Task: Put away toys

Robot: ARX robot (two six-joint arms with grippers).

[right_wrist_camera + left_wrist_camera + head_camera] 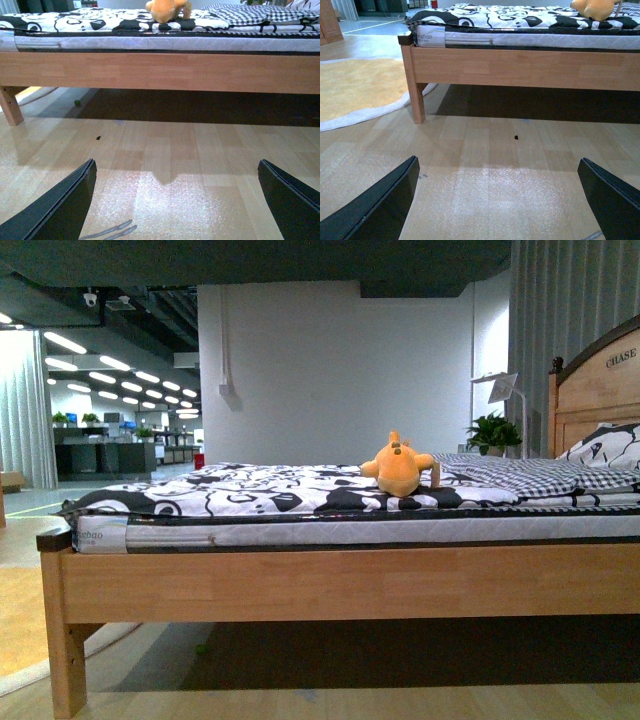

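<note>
A yellow-orange plush toy (398, 468) sits on the bed's black-and-white patterned cover, right of the middle. Part of it shows at the edge of the left wrist view (594, 8) and of the right wrist view (167, 10). My left gripper (497, 200) is open and empty, low over the wooden floor in front of the bed. My right gripper (176, 200) is open and empty too, over the floor before the bed's side rail. Neither arm shows in the front view.
The wooden bed frame (350, 582) stands across the view, with a leg (416, 100) at its left end and a headboard (596, 390) at right. A checked blanket (520, 476) and a pillow (610, 448) lie near the headboard. A yellow rug (355, 90) lies left.
</note>
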